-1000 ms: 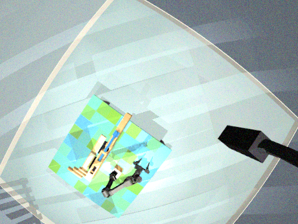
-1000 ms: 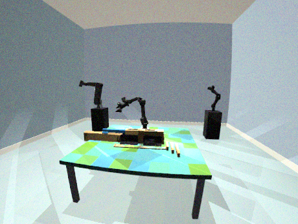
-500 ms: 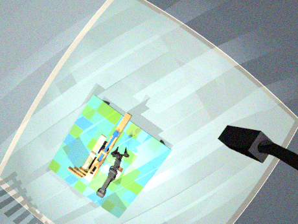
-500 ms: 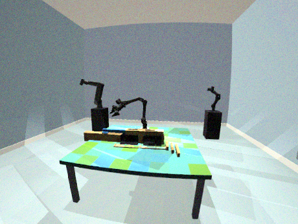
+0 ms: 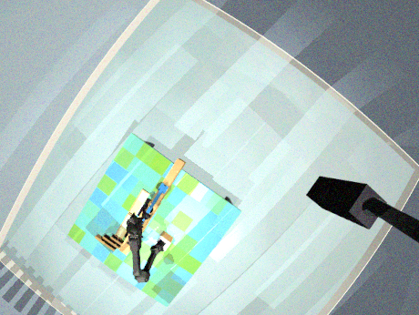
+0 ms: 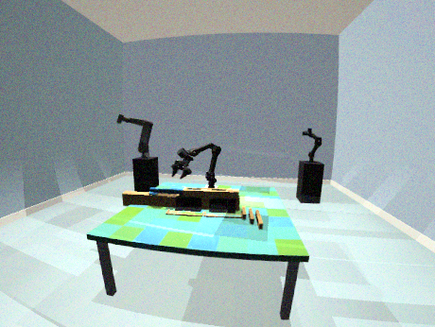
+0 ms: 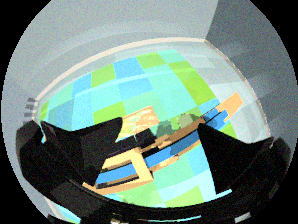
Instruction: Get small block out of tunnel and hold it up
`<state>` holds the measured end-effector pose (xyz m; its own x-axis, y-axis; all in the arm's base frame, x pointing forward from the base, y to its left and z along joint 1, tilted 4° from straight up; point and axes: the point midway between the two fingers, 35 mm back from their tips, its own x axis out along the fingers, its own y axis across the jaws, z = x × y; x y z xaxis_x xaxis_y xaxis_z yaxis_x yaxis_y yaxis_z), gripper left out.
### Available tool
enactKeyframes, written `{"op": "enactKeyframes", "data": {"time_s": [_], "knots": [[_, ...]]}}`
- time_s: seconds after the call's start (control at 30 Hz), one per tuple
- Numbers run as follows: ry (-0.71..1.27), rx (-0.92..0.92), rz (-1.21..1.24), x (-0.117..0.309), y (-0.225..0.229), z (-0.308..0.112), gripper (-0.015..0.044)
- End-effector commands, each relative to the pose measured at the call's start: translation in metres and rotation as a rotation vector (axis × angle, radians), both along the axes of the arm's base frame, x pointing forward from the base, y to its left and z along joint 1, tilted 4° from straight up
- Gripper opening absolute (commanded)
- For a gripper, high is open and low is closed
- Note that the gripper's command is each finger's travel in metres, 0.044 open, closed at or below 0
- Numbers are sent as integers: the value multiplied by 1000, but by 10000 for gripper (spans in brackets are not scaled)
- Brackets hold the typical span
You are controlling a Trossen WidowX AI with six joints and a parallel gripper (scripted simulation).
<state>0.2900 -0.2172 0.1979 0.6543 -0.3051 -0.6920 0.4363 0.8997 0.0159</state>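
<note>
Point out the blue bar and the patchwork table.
Blue bar (image 5: 162, 187) (image 6: 161, 191) (image 7: 176, 147): top, exterior and wrist views, on its blue upper surface.
Patchwork table (image 5: 214, 223) (image 6: 189, 228) (image 7: 129, 67): same views, on bare tabletop.

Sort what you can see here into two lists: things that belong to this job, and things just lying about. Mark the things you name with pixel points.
Belong to the job:
- wooden tunnel frame (image 6: 195, 194)
- blue sliding piece (image 5: 158, 198) (image 7: 182, 146)
- claw (image 6: 182, 174) (image 7: 161, 124), open

Just lying about:
- three short wooden rods (image 6: 252, 215)
- long thin rod (image 6: 186, 214)
</note>
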Motion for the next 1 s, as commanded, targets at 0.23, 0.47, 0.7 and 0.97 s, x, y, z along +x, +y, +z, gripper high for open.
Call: {"op": "enactKeyframes", "data": {"time_s": [0.23, 0.47, 0.7, 0.97], "knots": [[67, 149, 304, 17, 178, -18, 440], [140, 211, 496, -18, 273, -32, 440], [195, 235, 615, -54, 319, -41, 440], [206, 278, 426, -26, 287, -40, 440]]}}
